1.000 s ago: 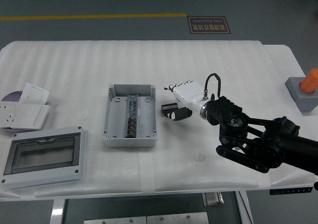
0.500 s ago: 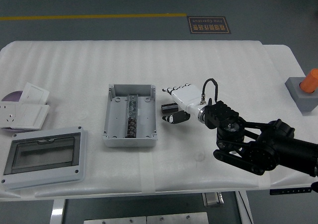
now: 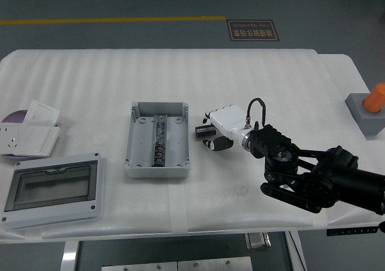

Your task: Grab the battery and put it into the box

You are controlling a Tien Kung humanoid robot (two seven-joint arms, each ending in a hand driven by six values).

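Note:
The battery (image 3: 204, 128) is a small black cylinder lying on the white table just right of the box. The open grey box (image 3: 139, 157) has a dark terminal strip down its middle. My right hand (image 3: 212, 129), white-backed with black fingers, reaches in from the lower right and hovers low over the battery. Its fingers (image 3: 209, 114) sit on the battery's far side and the thumb (image 3: 217, 143) on its near side. The fingers are spread, with gaps to the battery. The left arm is out of the picture.
A grey lid with a clear window (image 3: 53, 188) lies at the front left. A white socket plate (image 3: 27, 140), white cards and a purple disc sit at the left edge. A grey block with an orange cylinder (image 3: 368, 107) stands at the right edge.
My right hand has dropped lower and slid slightly toward the table's near side, its fingers now closer around the battery. The battery and the box have not moved.

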